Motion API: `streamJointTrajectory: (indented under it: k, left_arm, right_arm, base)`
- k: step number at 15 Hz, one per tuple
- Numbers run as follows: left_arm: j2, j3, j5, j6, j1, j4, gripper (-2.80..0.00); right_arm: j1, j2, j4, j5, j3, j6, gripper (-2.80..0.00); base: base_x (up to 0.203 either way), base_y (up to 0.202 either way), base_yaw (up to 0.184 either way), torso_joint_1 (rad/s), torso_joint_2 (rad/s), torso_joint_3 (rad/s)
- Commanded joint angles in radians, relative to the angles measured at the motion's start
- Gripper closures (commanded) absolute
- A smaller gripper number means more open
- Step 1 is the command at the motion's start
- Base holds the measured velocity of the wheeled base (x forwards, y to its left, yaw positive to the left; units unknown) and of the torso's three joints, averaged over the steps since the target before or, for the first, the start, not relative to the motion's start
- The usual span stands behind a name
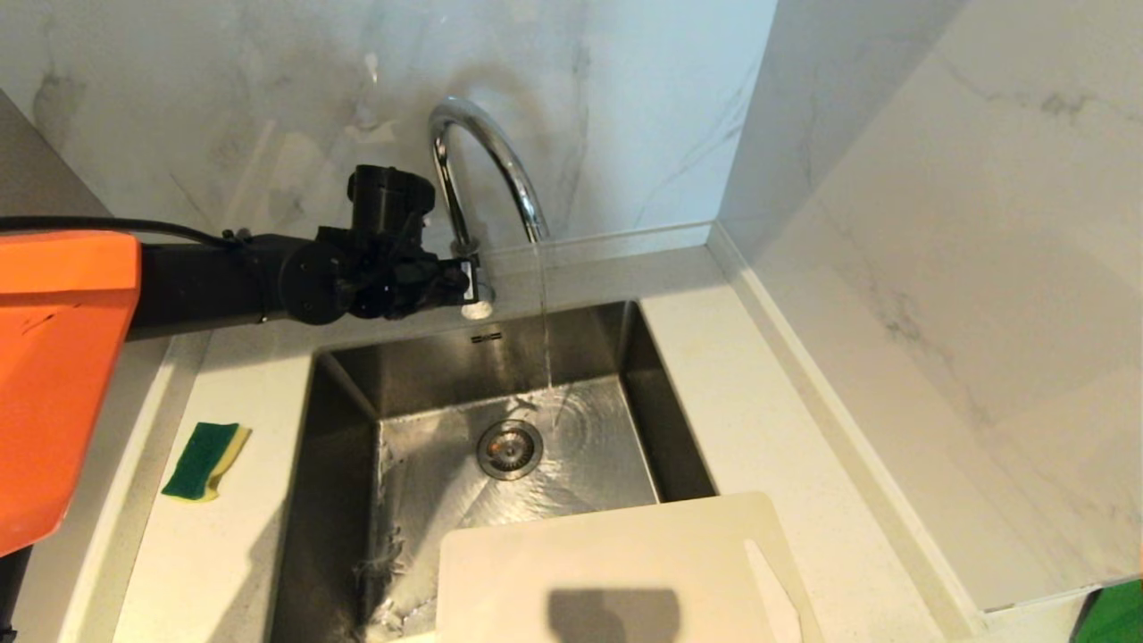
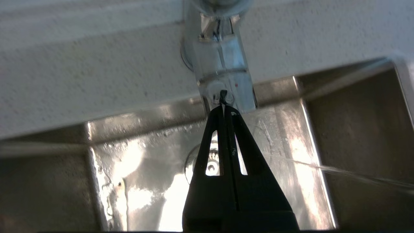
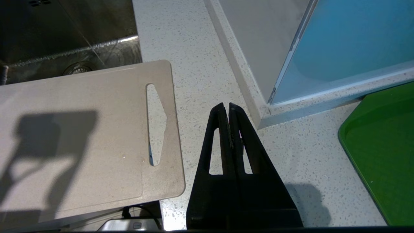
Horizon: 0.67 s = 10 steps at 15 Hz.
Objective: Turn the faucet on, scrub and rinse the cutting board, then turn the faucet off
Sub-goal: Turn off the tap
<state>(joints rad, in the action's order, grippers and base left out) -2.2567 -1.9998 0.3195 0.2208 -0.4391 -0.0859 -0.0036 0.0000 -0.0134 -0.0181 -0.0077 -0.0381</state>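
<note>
Left gripper point(image 1: 464, 284), jaws pressed together, tips at faucet point(image 1: 487, 170) base to nudge its lever, water running; board point(image 1: 616, 572) at 6 o'clock bridging sink point(image 1: 357, 393) front, awaiting scrub; right gripper point(image 3: 226, 108) closed, idle.

You're looking down past the right gripper point(image 3: 226, 108), whose two black fingers are pressed together with nothing between them, hanging over bare speckled countertop point(image 3: 200, 58). Just beside it lies the cutting board point(image 3: 81, 136), flat, its long handle slot point(image 3: 156, 124) on the short edge nearest the gripper; the two are apart, not touching. A dark shadow falls across the board's surface. Beyond the board you see the steel sink point(image 3: 64, 35) with its round drain strainer point(image 3: 77, 68) and a thin stream of water point(image 3: 85, 40) falling into it. On the gripper's other side sits a green tray point(image 3: 381, 152), near a pale wall corner point(image 3: 258, 48).
</note>
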Motion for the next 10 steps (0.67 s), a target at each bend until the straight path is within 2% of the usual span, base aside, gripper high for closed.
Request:
streamJointTrajectory:
  k: [1,5,10]
  left_arm:
    - [-0.006,-0.001,0.017,-0.02,0.0,0.017,0.0]
    - [-0.015,-0.001,0.039,-0.085,0.0,0.082,0.0]
    - [-0.016,0.001,0.041,-0.086,0.0,0.082,0.0]
  right_arm:
    - [0.001,0.002,0.0,0.0,0.0,0.0,0.0]
    - [-0.001,0.0,0.001,0.0,0.0,0.0,0.0]
    - [0.0,0.001,0.0,0.0,0.0,0.0,0.0]
  base:
    - [0.0,0.0,0.0,0.0,0.0,0.0]
    - [0.0,0.0,0.0,0.0,0.0,0.0]
    - [0.0,0.0,0.0,0.0,0.0,0.0]
